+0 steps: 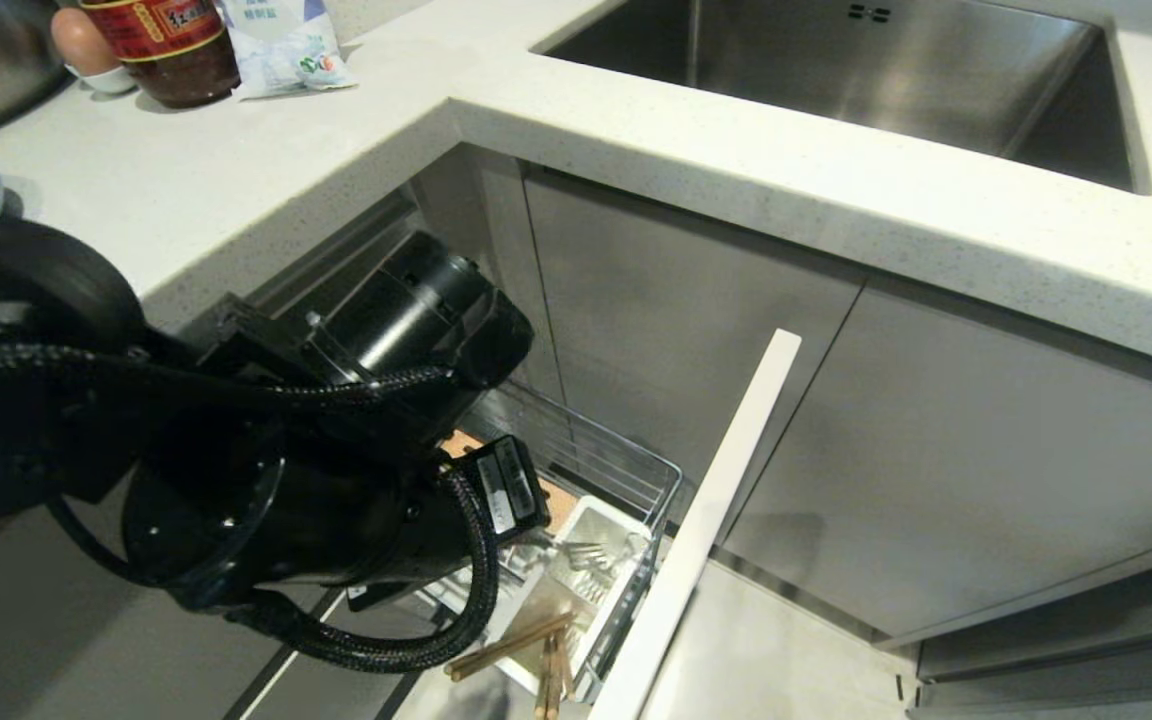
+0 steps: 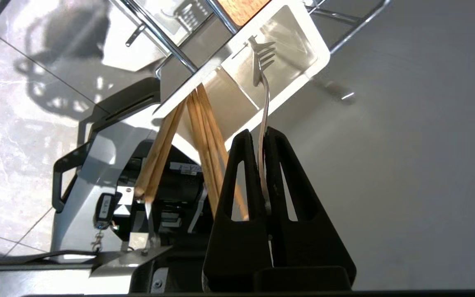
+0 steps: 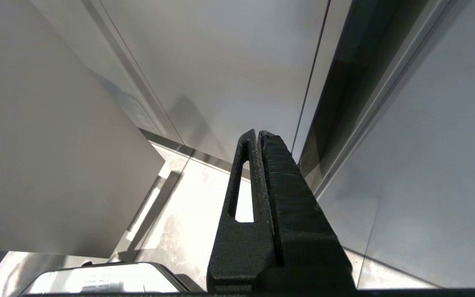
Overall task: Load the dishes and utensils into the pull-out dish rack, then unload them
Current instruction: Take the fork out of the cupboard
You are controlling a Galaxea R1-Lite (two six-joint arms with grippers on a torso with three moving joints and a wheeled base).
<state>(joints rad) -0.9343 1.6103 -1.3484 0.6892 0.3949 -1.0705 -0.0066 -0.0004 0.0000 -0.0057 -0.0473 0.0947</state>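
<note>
The left end effector (image 2: 262, 136) is clamped on the fork (image 2: 263, 78) handle; the fork's long axis runs straight ahead, tines apparently over the white cutlery caddy (image 2: 320, 53), beside the chopsticks (image 2: 204, 136); the right end effector (image 3: 258, 136) hangs closed, farther off

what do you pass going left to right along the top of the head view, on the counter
egg → dark sauce jar → white packet → steel sink
</note>
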